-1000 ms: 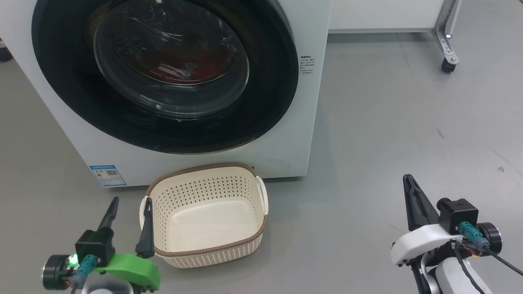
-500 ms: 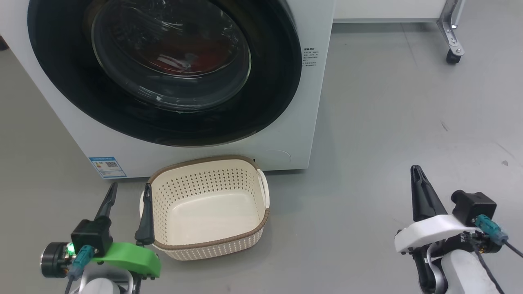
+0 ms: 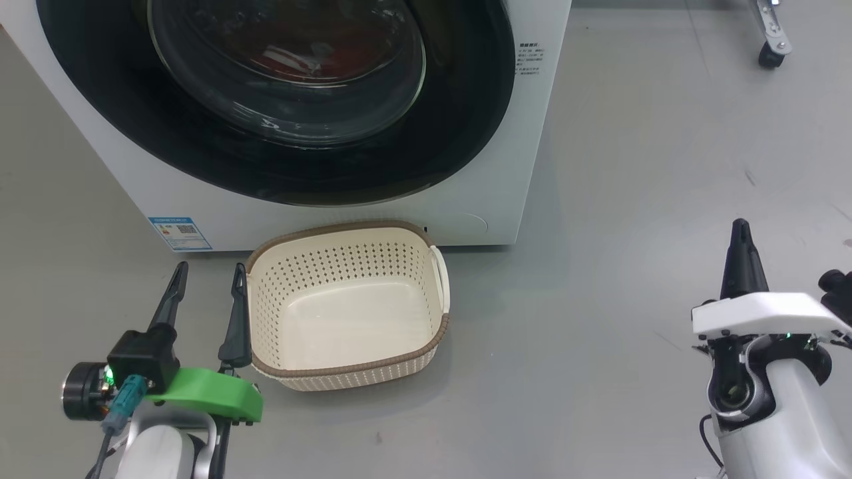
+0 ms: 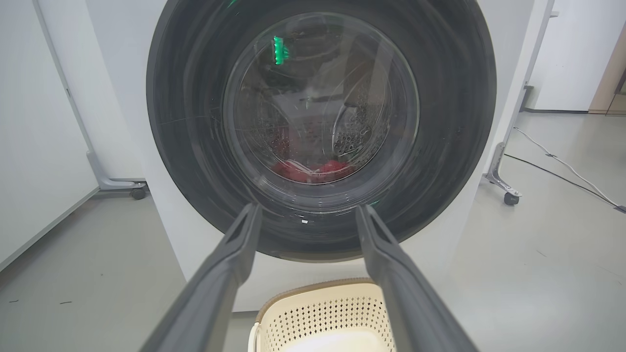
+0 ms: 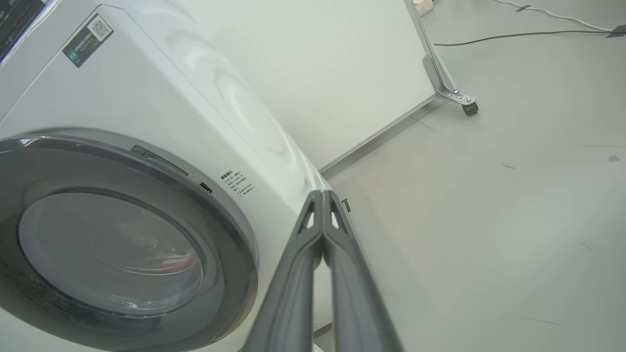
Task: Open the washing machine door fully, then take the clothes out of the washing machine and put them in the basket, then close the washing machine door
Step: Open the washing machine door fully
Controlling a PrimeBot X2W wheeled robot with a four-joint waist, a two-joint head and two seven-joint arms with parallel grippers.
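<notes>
Washing machine door [image 3: 299, 169] closed at upper left, red clothes [image 3: 293, 50] behind its glass. The basket [image 3: 346, 371] stands lower centre, just before the washing machine [image 3: 519, 153]. Left gripper [image 3: 210, 267], lower left, spread wide beside the basket; right gripper [image 3: 740, 229], lower right, pinched closed, holding nothing.

Left claw [image 3: 210, 267]: low on the left, two fingers spread wide, pointing up.
Right claw [image 3: 741, 229]: low on the right, fingers pressed together, holding nothing.

Head view: steeply down, close. Wrist views: low, forward. All share washing machine door [image 3: 286, 93].
</notes>
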